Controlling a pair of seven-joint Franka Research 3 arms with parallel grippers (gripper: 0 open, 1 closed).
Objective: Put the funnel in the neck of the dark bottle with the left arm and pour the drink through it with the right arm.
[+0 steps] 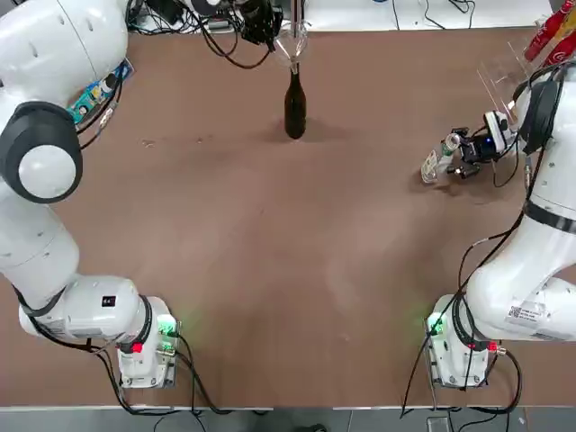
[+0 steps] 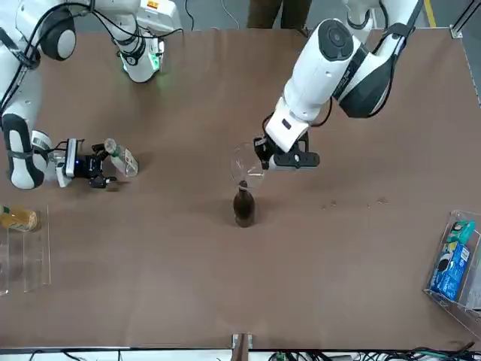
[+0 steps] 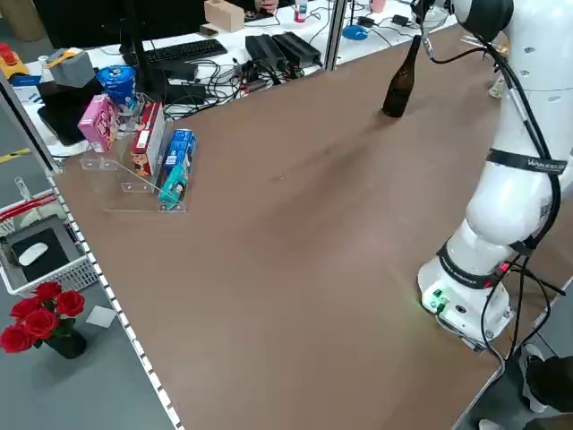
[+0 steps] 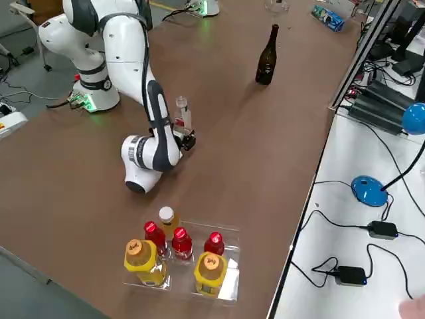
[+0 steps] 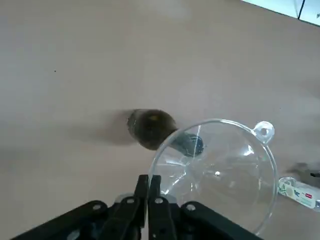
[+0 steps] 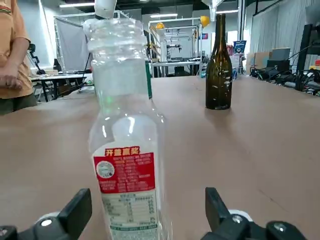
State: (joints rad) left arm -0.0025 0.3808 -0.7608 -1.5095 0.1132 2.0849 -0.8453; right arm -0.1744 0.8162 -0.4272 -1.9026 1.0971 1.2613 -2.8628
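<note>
The funnel [image 5: 215, 172] hangs just above the neck of the dark bottle [image 1: 294, 104], top centre of the overhead frame, its rim pinched between the closed fingers of the left tool [image 5: 148, 192]. At the right edge of that frame, the right tool [image 1: 457, 155] stands spread wide around the drink [image 6: 127, 150], upright on the counter [image 1: 270, 270], fingers clear of its sides.

The funnel [image 5: 220, 170] was clear, glossy plastic; the dark bottle [image 6: 219, 65] glossy glass; the table [image 1: 270, 270] matt brown.
</note>
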